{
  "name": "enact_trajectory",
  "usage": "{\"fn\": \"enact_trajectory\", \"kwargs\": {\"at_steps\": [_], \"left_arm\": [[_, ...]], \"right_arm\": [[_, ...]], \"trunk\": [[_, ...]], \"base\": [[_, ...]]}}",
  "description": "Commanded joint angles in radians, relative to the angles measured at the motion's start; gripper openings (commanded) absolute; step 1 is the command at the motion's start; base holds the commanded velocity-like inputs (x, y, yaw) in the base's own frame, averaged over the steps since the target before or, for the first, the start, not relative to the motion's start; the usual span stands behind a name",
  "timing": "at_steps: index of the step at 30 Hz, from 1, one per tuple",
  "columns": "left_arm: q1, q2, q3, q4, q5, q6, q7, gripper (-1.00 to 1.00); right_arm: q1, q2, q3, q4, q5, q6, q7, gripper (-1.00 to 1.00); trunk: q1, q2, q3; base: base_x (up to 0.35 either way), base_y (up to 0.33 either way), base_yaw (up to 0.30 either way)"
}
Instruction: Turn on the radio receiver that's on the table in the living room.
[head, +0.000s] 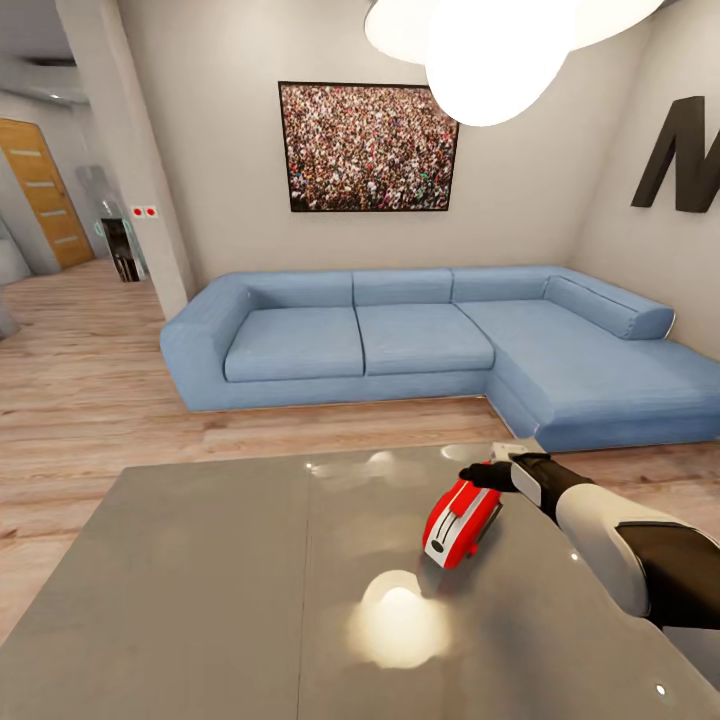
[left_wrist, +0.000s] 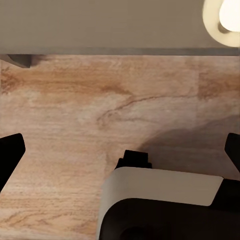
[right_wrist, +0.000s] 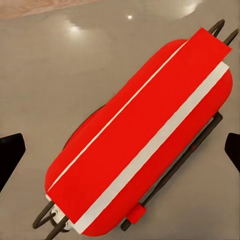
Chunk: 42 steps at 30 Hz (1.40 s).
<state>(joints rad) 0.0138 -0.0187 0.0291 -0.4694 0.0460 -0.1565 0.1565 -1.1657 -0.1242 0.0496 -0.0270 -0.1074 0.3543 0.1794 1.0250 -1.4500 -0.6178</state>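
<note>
Right gripper (right_wrist: 120, 150) jaws spread over the radio receiver (right_wrist: 142, 137) on the table (head: 200, 600); left jaws spread.

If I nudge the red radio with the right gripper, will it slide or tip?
The radio receiver lies flat on the glossy table, so it probably slides rather than tips. Its rounded shell looks rigid and possibly slick. The right gripper sits at its far end with fingers spread wide.

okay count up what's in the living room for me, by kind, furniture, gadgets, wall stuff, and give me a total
Furniture: 2, the sofa and the table
Gadgets: 1, the radio
Wall pieces: 2, the crowd picture and a dark letter
Lamps: 1, the pendant lamp
Total: 6
</note>
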Motion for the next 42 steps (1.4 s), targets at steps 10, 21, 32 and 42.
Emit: {"fn": "enact_trajectory", "kwargs": {"at_steps": [10, 21, 32, 42], "left_arm": [[0.000, -0.001, -0.001, 0.000, 0.000, 0.000, 0.000, 1.00], [0.000, -0.001, 0.000, 0.000, 0.000, 0.000, 0.000, 1.00], [0.000, -0.001, -0.001, 0.000, 0.000, 0.000, 0.000, 1.00], [0.000, -0.001, -0.002, 0.000, 0.000, 0.000, 0.000, 1.00]], "right_arm": [[0.001, 0.003, 0.000, 0.005, 0.003, -0.001, 0.001, 1.00], [0.001, 0.031, 0.002, 0.007, 0.024, -0.001, -0.002, 1.00], [0.001, 0.039, 0.001, 0.007, 0.041, -0.026, -0.007, 1.00], [0.001, 0.031, 0.001, 0.011, 0.040, -0.028, -0.018, 1.00]], "trunk": [[0.000, 0.000, 0.000], [0.000, 0.000, -0.008], [0.000, 0.000, -0.026], [0.000, 0.000, -0.042]], "base": [[0.000, 0.000, 0.000], [0.000, 0.000, 0.000], [0.000, 0.000, 0.000], [0.000, 0.000, 0.000]]}}
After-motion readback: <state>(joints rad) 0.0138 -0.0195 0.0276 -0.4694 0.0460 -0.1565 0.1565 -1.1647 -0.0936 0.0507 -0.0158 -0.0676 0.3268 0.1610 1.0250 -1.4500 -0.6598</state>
